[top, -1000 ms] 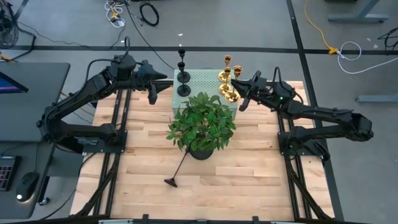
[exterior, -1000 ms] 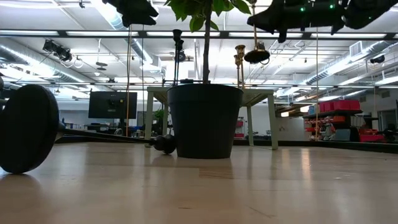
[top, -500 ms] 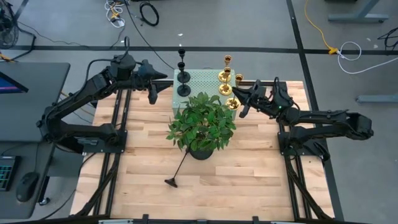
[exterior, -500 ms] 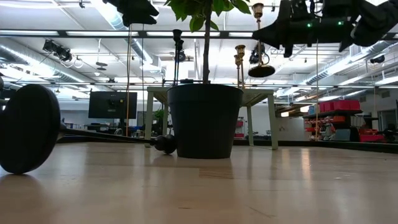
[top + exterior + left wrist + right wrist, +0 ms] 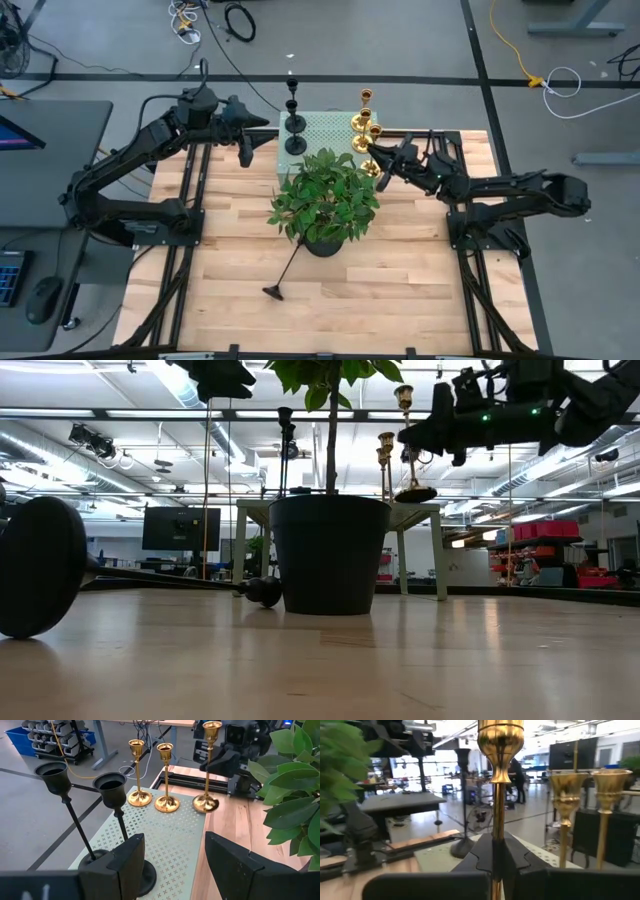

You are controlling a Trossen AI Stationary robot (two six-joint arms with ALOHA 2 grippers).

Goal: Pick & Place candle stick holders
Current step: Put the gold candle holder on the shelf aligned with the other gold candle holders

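Note:
My right gripper [image 5: 384, 160] is shut on a gold candlestick [image 5: 208, 770] at the right edge of the pale green perforated box [image 5: 325, 133]. Its base [image 5: 206, 804] is at or just above the box top; I cannot tell which. Two gold candlesticks [image 5: 363, 110] and two black ones [image 5: 294, 120] stand on their bases on the box. One black candlestick [image 5: 285, 268] lies on its side on the table, near the front. My left gripper [image 5: 172, 865] is open and empty just left of the box and higher than its top, beside the black pair. My right gripper pinches the gold candlestick's thin stem [image 5: 493, 827], about the middle of its length, between its two fingers. The fingers come level from the table's right side and lie across the stem. The candlestick stands upright in the hold, cup [image 5: 500, 737] up and base down.
A leafy potted plant [image 5: 325, 200] stands mid-table just in front of the box, and its leaves reach over the box's near edge. Bare wood lies left and right of the pot.
My right gripper has gone down, carrying the gold candlestick upright toward the box top. The candlestick's base has dropped from well above the box to about its surface.

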